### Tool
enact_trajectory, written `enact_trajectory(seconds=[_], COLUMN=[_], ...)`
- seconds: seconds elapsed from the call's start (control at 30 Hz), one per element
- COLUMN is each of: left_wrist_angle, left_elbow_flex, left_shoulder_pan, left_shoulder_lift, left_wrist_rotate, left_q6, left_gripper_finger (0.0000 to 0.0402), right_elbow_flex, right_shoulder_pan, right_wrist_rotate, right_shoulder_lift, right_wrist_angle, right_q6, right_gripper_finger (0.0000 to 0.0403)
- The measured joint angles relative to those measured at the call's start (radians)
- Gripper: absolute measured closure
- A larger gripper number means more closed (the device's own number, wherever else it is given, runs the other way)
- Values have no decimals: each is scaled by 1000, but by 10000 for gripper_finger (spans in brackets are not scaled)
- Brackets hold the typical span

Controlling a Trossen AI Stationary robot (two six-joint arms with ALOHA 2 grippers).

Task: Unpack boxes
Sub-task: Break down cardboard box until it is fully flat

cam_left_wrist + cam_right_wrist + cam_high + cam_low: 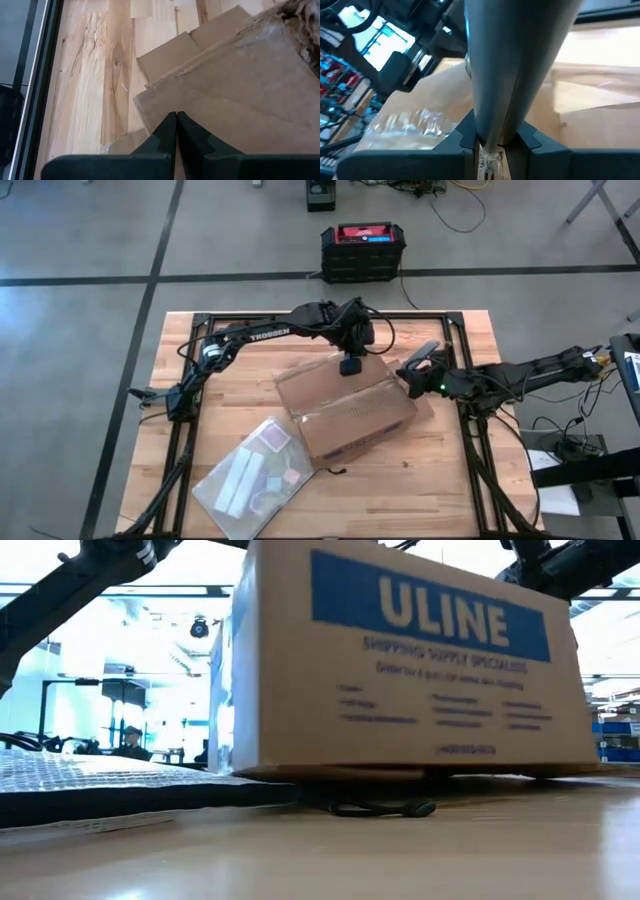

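A brown corrugated cardboard shipping box [348,412] with a blue "ULINE" label sits near the centre of the pale wooden butcher-block counter [450,490], its top flaps lying closed in the overhead view. The left gripper [350,366], reaching in from the ten o'clock side on its dark arm, hangs over the box's far flap at the box's twelve o'clock edge; its wrist camera shows the jaws clenched together, tips meeting with nothing between them, just above the brown flap. The right gripper [419,360], coming from three o'clock, sits at the box's two o'clock corner, and its wrist camera shows the jaws grasping a dark grey, flat, tapering part [515,60] that fills the frame; what that part is cannot be told. Beyond it in the same view lie the brown cardboard and a crinkled strip of clear tape [410,122]. From counter height, the box's labelled side [400,660] fills the frame, with a small black cable tie [385,808] lying on the counter at its base. A clear plastic bag [255,475] holding pale, flat items rests on the counter at the box's seven o'clock, just beside it. On the grey floor past the counter's twelve o'clock edge stands a black-and-red case [362,250].
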Motion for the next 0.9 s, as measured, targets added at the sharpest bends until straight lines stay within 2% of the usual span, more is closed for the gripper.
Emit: enact_trajectory(seconds=[0.13,0.43,0.6,0.9], left_wrist_angle=[-1,-4,-8,-5], left_elbow_flex=[0,0,0,0], left_shoulder_pan=[0,1,1,-4], left_shoulder_lift=[0,0,0,0], left_wrist_rotate=[0,1,3,18], left_q6=[0,0,0,-2], left_gripper_finger=[401,401,401,401], right_elbow_flex=[8,7,6,33], right_shoulder_pan=[7,8,13,26], right_wrist_rotate=[68,105,154,58], right_shoulder_lift=[0,36,61,60], right_wrist_angle=[-28,-24,-29,-107], right_q6=[-1,0,-51,-84], right_gripper_finger=[363,363,363,363])
